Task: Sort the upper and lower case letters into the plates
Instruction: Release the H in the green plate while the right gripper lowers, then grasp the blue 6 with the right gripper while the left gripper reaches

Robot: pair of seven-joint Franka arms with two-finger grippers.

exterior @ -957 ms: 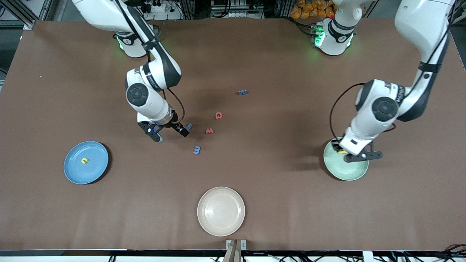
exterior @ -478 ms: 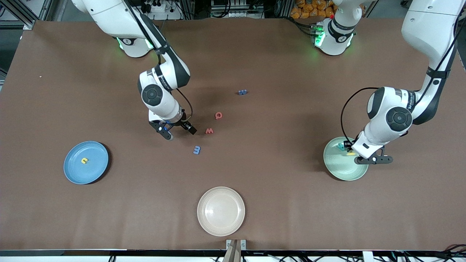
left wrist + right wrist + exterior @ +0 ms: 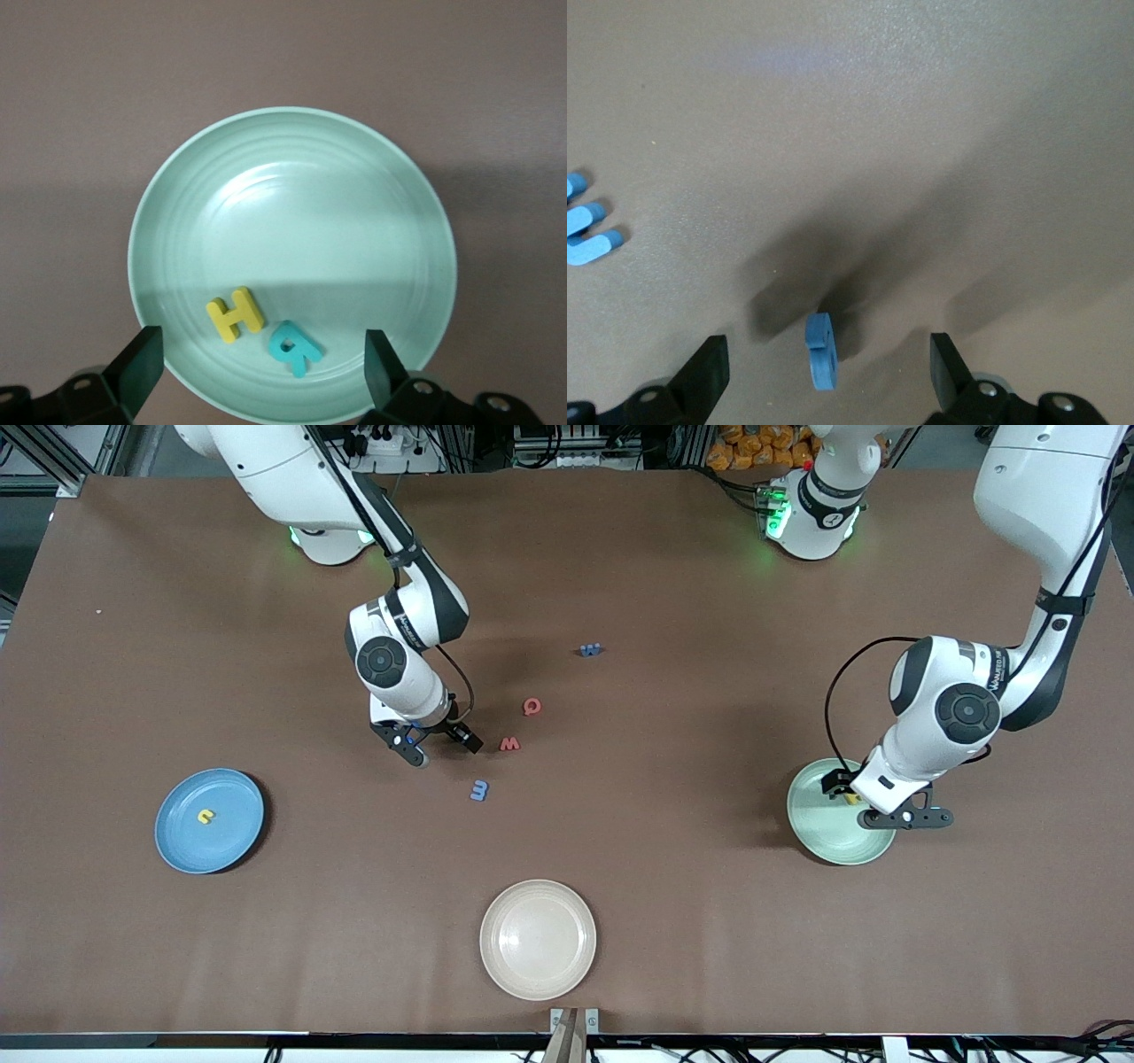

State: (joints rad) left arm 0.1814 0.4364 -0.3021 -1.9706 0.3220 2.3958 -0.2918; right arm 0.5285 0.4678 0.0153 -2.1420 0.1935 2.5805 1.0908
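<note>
I am holding the left gripper [image 3: 877, 804] over the mint green plate [image 3: 819, 841] at the left arm's end of the table, and its fingers [image 3: 142, 367] are standing wide apart with nothing between them. Through the left wrist camera I am seeing a yellow H [image 3: 236, 313] and a teal R [image 3: 294, 347] lying side by side in that plate, close to its rim. I am hovering the right gripper [image 3: 440, 746] low over the brown table [image 3: 673, 921], jaws spread open and empty, with a small blue letter [image 3: 822, 351] standing on edge right between the open fingers in the right wrist camera. On the front camera, a red w [image 3: 509, 744] is sitting just at three o'clock of that gripper, a red Q [image 3: 532, 707] at about one o'clock of the w, a blue m [image 3: 479, 790] at five o'clock of the gripper, and another blue letter [image 3: 590, 650] farther up toward the bases. The sky blue plate [image 3: 190, 846] at the right arm's end is carrying one yellow letter [image 3: 205, 816]. A cream plate [image 3: 538, 939] is lying nearest the front camera.
</note>
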